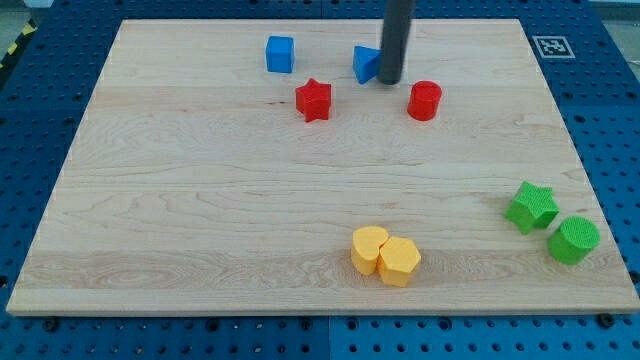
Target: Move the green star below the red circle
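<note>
The green star (531, 207) lies near the board's right edge, toward the view's bottom. The red circle (424, 101) stands in the upper middle, right of centre. My tip (389, 82) rests at the view's top, just left of the red circle and touching or right beside a blue triangular block (366, 64). The tip is far from the green star, up and to the left of it.
A green cylinder (573, 240) sits just below-right of the green star. A red star (313, 100) and a blue cube (280, 54) lie to the left of the tip. Two yellow blocks (385, 255) touch each other at bottom centre. The wooden board (200, 200) has blue pegboard around it.
</note>
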### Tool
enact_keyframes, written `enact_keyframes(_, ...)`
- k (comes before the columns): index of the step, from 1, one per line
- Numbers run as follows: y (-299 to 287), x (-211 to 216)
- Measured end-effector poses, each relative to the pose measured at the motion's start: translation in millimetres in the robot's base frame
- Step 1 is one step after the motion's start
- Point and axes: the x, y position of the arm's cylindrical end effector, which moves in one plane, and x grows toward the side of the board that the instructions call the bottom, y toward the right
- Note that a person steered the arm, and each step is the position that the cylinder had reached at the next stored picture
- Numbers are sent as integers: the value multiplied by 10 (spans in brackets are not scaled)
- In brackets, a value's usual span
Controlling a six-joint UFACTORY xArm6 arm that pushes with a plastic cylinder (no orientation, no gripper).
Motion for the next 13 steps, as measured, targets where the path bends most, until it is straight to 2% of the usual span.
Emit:
enact_keyframes(1, 606, 2)
enact_keyframes(3, 1279, 1122)
enact_keyframes(5, 2132, 1868)
enact_keyframes(6, 2209, 2415)
enact_keyframes(7, 1970, 2700)
enact_keyframes(10, 1860, 2472)
enact_keyframes(13, 1264, 2300)
